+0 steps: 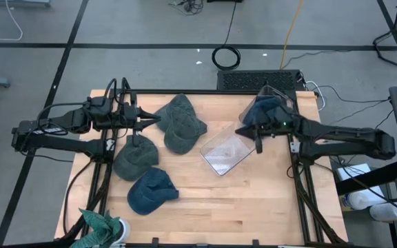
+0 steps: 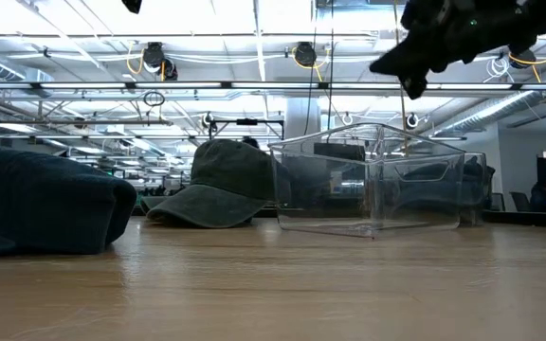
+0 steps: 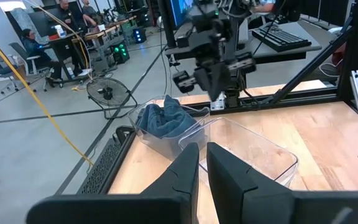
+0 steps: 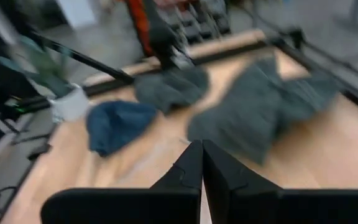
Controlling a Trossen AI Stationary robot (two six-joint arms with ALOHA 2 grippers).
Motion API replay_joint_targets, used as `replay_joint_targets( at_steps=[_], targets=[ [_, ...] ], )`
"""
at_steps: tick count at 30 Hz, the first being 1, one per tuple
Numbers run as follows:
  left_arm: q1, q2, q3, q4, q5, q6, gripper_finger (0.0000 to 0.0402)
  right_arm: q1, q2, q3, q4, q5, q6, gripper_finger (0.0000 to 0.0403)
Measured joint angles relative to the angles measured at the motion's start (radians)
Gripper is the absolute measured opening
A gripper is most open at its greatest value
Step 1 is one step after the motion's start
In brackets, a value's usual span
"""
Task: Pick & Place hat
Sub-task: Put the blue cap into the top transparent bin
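Several caps lie on the table: two grey-green hats (image 1: 179, 124), a grey hat (image 1: 135, 158) and a blue hat (image 1: 151, 191) resting flat. An empty clear bin (image 1: 226, 153) stands mid-table. A second clear bin (image 1: 273, 109) at the far right holds a blue hat (image 3: 163, 118). My left gripper (image 1: 154, 122) hovers shut beside the grey-green hats, pointing right. My right gripper (image 1: 243, 131) is shut and raised above the empty bin's right end; in the low view it shows high up (image 2: 413, 80).
A potted plant (image 1: 102, 229) stands at the near left corner. A black perforated panel sits just beyond the far edge. Bare wood lies along the near right part of the table (image 1: 253, 207). People sit at desks in the room behind (image 3: 39, 46).
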Motion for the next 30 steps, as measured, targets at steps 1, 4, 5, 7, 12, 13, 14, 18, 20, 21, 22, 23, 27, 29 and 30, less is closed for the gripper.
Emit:
replay_joint_targets(
  at_steps=[1,4,5,7,12,13,14,18,20,21,22,23,27,29,30],
  targets=[
    [0.0,0.0,0.0,0.0,0.0,0.0,0.0042,0.019,0.0,-0.023,0.063,0.001,-0.004,0.0],
    [0.0,0.0,0.0,0.0,0.0,0.001,0.0042,0.07,0.0,-0.084,0.237,0.001,-0.024,0.0],
    [0.0,0.0,0.0,0.0,0.0,0.0,0.0042,0.087,-0.001,-0.098,0.281,0.001,-0.029,0.0],
    [0.0,0.0,0.0,0.0,0.0,0.001,0.0042,0.124,-0.002,-0.115,0.33,0.001,-0.049,0.0],
    [-0.001,0.0,0.0,0.021,0.0,-0.02,0.0042,0.211,-0.021,-0.125,0.341,0.001,-0.137,0.0],
    [-0.001,0.001,0.0,0.043,0.003,-0.045,0.0042,0.226,-0.034,-0.125,0.345,0.001,-0.151,0.0],
    [-0.001,0.002,0.0,0.062,0.014,-0.085,0.0042,0.238,-0.047,-0.125,0.347,0.002,-0.164,0.0],
    [-0.005,0.033,0.0,0.104,0.171,-0.187,0.0042,0.279,-0.107,-0.125,0.335,0.002,-0.178,0.0],
    [-0.02,0.066,0.0,0.104,0.313,-0.196,0.0042,0.298,-0.141,-0.125,0.307,0.003,-0.178,0.0],
    [-0.033,0.085,0.0,0.1,0.399,-0.211,0.0042,0.307,-0.155,-0.125,0.292,0.003,-0.178,0.0],
    [-0.049,0.106,0.0,0.099,0.489,-0.227,0.0042,0.315,-0.168,-0.125,0.278,0.003,-0.178,0.0],
    [-0.068,0.13,0.0,0.1,0.567,-0.24,0.0042,0.321,-0.181,-0.125,0.262,0.003,-0.18,0.0],
    [-0.154,0.222,0.0,0.129,0.717,-0.301,0.0042,0.336,-0.217,-0.125,0.237,0.004,-0.196,0.0],
    [-0.187,0.256,0.0,0.145,0.719,-0.322,0.0042,0.34,-0.224,-0.125,0.235,0.004,-0.208,0.0],
    [-0.202,0.273,0.0,0.155,0.716,-0.328,0.0042,0.342,-0.225,-0.125,0.232,0.004,-0.21,0.0]
  ],
)
